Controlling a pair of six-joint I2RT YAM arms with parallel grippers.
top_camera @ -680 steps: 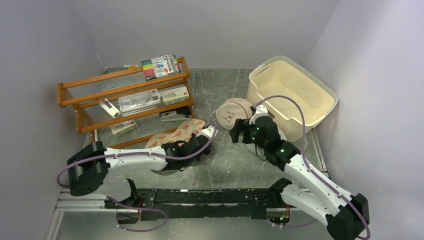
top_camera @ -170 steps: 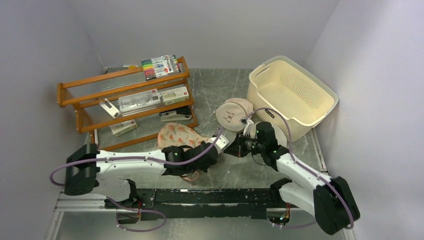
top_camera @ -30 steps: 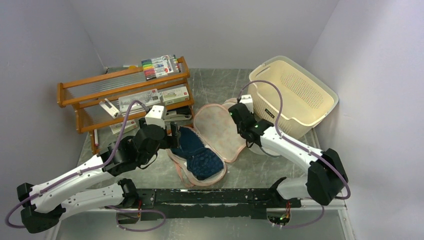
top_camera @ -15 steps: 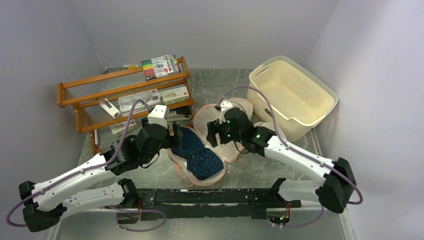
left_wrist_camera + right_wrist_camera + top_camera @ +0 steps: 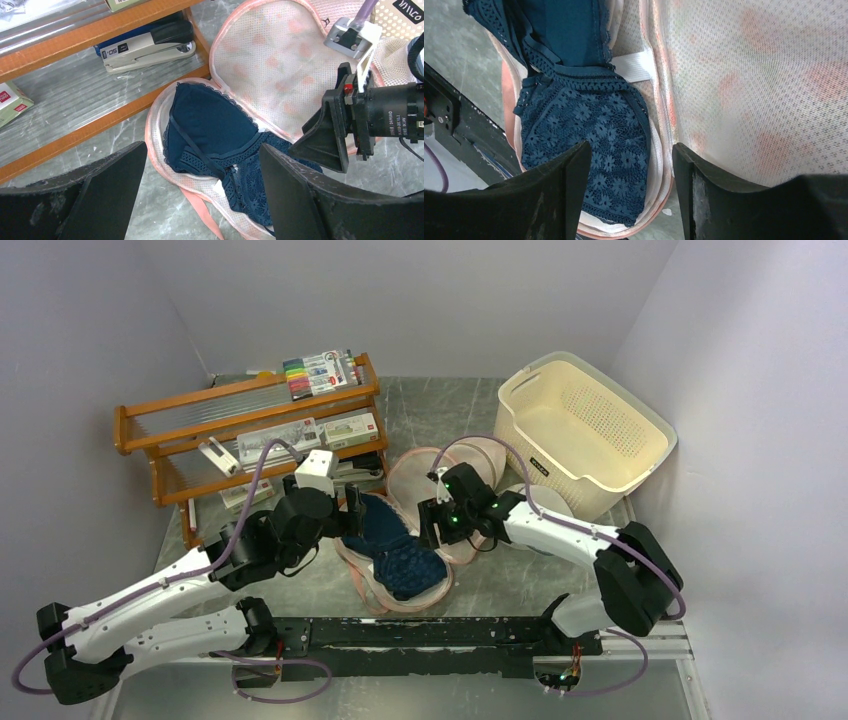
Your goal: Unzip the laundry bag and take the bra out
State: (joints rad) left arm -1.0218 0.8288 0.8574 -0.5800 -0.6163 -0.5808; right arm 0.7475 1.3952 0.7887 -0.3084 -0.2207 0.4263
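The laundry bag (image 5: 408, 485) is laid open, the dark blue bra (image 5: 400, 550) inside. Left gripper (image 5: 200, 150) and right gripper (image 5: 630, 150) are spread, empty. Its lace flowers are shown closest by the right wrist.

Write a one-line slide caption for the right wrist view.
Open right gripper above the navy lace bra lying in the unzipped laundry bag.

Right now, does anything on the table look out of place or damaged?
Nothing looks spilled or broken. The bag lies unzipped, its lid flopped open beside the bra, which seems twisted: one cup shows a smooth side, the other lace. A pink strip trails loose from the bag.
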